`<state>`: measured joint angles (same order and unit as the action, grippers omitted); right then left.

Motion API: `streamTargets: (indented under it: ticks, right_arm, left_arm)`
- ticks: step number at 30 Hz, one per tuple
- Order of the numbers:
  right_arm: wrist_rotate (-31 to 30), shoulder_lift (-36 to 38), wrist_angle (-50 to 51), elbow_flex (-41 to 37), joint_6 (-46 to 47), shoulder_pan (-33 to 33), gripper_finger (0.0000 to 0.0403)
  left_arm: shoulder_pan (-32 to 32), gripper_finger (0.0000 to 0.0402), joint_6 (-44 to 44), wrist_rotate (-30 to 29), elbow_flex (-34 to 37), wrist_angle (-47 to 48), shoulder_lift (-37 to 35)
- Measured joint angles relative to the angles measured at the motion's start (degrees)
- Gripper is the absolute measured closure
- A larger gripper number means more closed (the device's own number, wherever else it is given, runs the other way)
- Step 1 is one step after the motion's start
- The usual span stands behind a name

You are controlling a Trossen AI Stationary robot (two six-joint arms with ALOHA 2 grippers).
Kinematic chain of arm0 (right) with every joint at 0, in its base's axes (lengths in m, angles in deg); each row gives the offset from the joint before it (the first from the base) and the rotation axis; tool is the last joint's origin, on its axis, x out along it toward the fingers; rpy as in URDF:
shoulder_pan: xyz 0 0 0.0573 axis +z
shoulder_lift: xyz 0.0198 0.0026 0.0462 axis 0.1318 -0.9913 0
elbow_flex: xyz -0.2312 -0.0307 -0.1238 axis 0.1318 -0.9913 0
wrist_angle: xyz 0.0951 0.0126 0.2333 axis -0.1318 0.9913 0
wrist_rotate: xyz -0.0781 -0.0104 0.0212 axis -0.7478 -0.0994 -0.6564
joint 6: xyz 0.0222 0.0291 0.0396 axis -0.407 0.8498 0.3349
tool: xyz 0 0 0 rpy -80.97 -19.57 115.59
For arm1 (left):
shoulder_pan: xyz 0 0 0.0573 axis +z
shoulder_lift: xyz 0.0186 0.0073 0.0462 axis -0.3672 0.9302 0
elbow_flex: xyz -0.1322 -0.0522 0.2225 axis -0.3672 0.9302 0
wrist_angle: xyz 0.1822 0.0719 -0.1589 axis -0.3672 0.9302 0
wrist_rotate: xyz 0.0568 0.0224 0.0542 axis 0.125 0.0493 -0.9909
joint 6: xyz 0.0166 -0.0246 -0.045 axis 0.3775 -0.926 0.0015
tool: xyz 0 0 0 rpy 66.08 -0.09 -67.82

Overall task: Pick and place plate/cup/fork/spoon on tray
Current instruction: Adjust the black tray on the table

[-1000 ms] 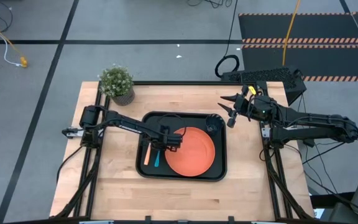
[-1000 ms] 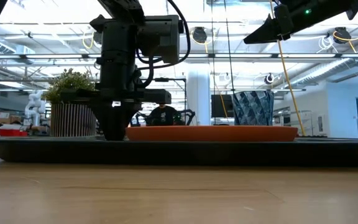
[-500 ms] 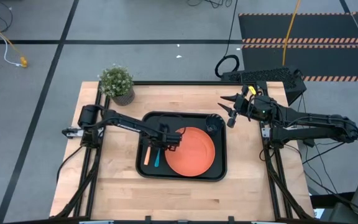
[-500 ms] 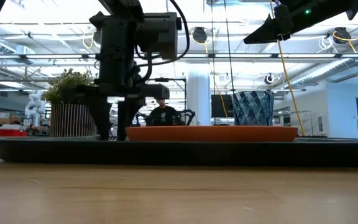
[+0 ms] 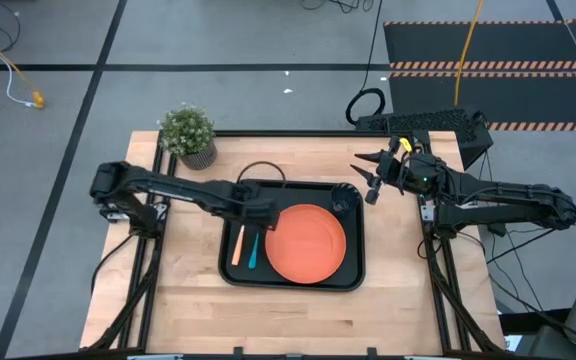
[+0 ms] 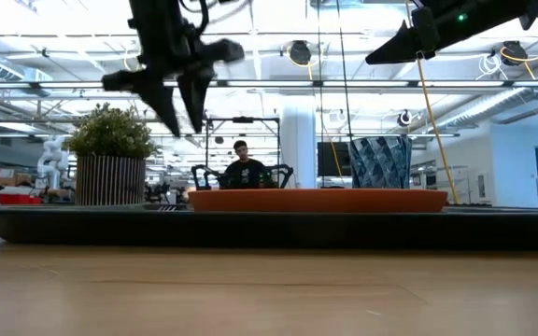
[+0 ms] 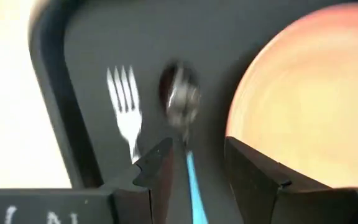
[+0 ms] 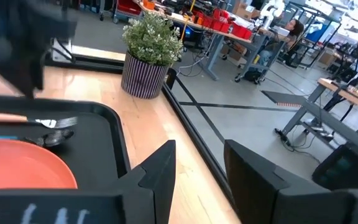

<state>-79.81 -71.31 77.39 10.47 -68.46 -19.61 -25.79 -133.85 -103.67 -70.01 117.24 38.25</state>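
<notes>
Near the high view's centre, the flat round orange plate [image 5: 306,243], small dark cup [image 5: 344,199], orange-handled fork [image 5: 236,245] and blue-handled spoon [image 5: 251,250] are seen inside the black rectangular tray [image 5: 353,276], so the left gripper [image 5: 264,214] hangs open and empty above them, while the right gripper [image 5: 367,179], parted, waits at centre right.

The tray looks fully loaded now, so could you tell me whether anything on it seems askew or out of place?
Nothing stands out. On the tray the fork and spoon lie parallel beside the plate, and the cup stands upright in a corner.
</notes>
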Motion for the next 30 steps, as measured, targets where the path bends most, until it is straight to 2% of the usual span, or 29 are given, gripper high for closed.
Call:
streamTargets:
  ticks: [4, 9, 11, 12, 16, 19, 22, 25, 27, 30]
  right_arm:
    - [-0.1, -0.1, -0.7, 0.0, -2.6, 0.0, 0.0273]
    - [-0.2, -0.8, -7.2, 0.0, -3.2, 0.0, 0.0273]
    - [-0.1, -1.8, -10.8, 0.0, -3.0, 0.0, 0.0273]
    - [-0.2, -2.2, -11.4, 0.0, -2.3, 0.0, 0.0273]
    - [-0.4, -6.1, -13.0, 0.1, 1.2, -1.1, 0.0273]
    - [-3.3, -9.5, -10.5, 1.9, 3.5, -1.4, 0.0272]
    - [-9.6, -11.1, -0.6, 5.9, 6.8, 0.0, 0.0267]
    - [-14.3, -11.8, 10.7, 9.5, 14.8, 2.6, 0.0264]
    - [-15.2, -12.1, 15.9, 10.9, 19.7, 4.8, 0.0264]
    - [-15.3, -12.0, 23.7, 12.6, 27.2, 7.8, 0.0265]
  left_arm:
    - [-0.2, 0.0254, 11.7, -12.9, 0.0, -1.1, -4.2]
    - [-2.1, 0.0254, 31.0, -38.3, 0.2, -5.6, -6.4]
    - [-1.9, 0.0254, 37.8, -42.0, 1.5, -8.0, -7.3]
    - [-1.3, 0.0254, 41.1, -41.6, 2.2, -11.1, -7.9]
    - [0.7, 0.0254, 50.0, -34.1, 9.8, -20.4, -11.0]
    - [1.4, 0.0254, 53.7, -31.3, 17.1, -26.6, -15.7]
    - [2.5, 0.0254, 56.8, -28.3, 23.3, -33.7, -21.7]
    - [3.2, 0.0254, 60.6, -23.2, 28.0, -37.7, -29.0]
    - [3.9, 0.0254, 62.4, -20.4, 30.6, -37.4, -34.0]
    - [4.9, 0.0254, 62.2, -19.9, 33.9, -37.2, -39.6]
